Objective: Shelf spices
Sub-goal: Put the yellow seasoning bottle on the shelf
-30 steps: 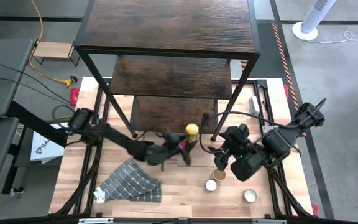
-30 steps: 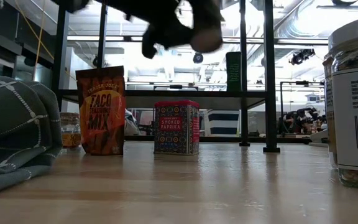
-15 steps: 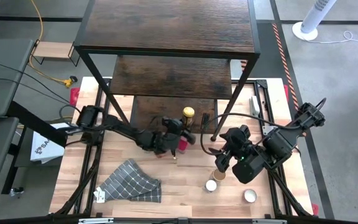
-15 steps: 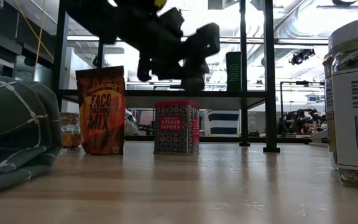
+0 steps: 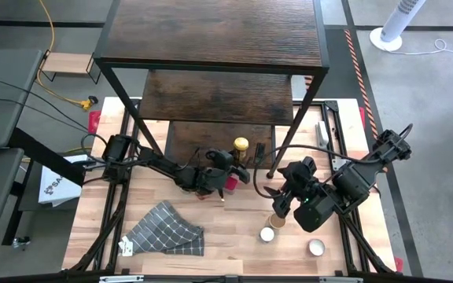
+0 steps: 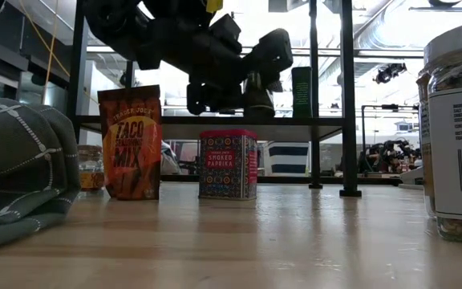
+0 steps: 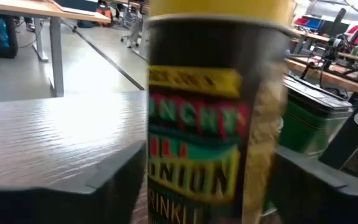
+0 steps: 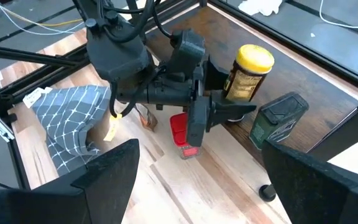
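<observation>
While left fingers (image 8: 229,112) flank the yellow-lidded jar (image 8: 248,73) on the shelf (image 5: 211,141), right fingers (image 5: 271,198) gape

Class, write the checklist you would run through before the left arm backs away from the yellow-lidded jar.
1. Yellow-lidded jar standing upright on the shelf's lowest board: ok.
2. Left pincer has let go of the jar: cannot tell.
3. Gap between the jar and the green tin beside it: cannot tell.
4. Right pincer open, empty, over the table in front of the shelf: ok.
5. All spices shelved: not ok; the paprika tin stands on the table.
</observation>
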